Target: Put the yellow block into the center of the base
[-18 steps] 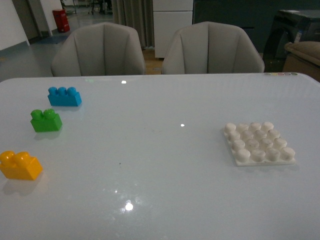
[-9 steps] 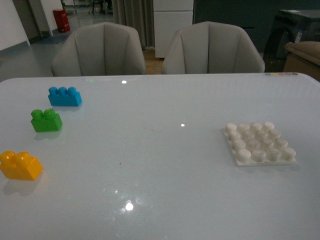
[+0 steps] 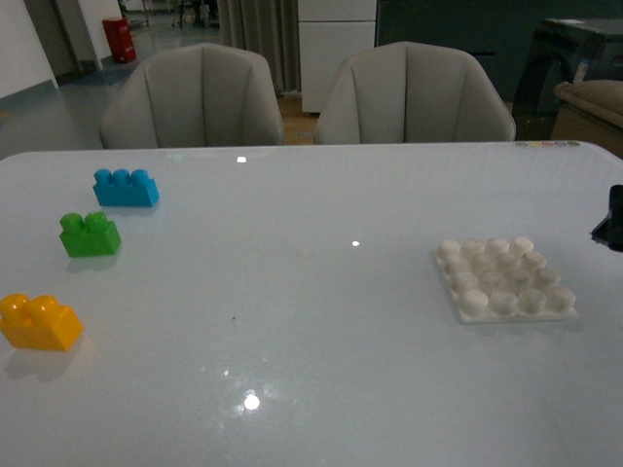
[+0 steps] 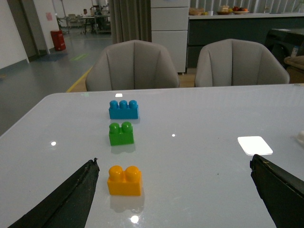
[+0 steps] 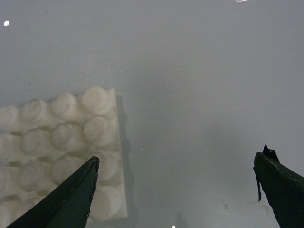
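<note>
The yellow-orange two-stud plastic brick (image 3: 39,322) sits untouched, far left of the square white studded base plate (image 3: 504,280), with open tabletop (image 3: 321,292) between them. The left gripper (image 4: 173,164) gapes wide, well above the table, likely for the pickup; the right gripper (image 5: 179,156), also spread, hangs at the base's edge.

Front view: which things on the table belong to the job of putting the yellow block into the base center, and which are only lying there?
Belong to the job:
yellow block
base

Only lying there:
green brick
blue brick
</note>
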Tool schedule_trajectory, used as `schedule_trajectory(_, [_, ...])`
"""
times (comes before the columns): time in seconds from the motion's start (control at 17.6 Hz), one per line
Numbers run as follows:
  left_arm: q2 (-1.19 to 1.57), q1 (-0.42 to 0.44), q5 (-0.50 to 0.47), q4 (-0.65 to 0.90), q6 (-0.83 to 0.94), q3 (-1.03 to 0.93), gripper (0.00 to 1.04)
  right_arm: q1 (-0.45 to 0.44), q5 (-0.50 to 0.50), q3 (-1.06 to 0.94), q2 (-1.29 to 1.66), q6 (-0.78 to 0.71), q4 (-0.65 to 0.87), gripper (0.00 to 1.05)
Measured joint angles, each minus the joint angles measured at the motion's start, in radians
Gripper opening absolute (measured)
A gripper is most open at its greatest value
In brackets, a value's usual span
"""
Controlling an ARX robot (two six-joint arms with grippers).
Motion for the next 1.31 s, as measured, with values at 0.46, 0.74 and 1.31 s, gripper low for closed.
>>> schedule_trajectory(0.46, [0.0, 0.0, 0.0, 0.0, 0.0, 0.0, 0.98, 0.1, -0.043, 0.101, 0.148, 0.016, -0.01, 0.98])
schedule_trajectory(0.74, [0.0, 0.0, 0.0, 0.0, 0.0, 0.0, 0.98, 0.126, -0.031, 0.103, 0.175, 0.017, -0.012, 0.98])
schedule_trajectory(1.31, [0.0, 0.0, 0.0, 0.0, 0.0, 0.0, 0.98, 0.125, -0.029, 0.178, 0.234, 0.051, -0.043, 0.98])
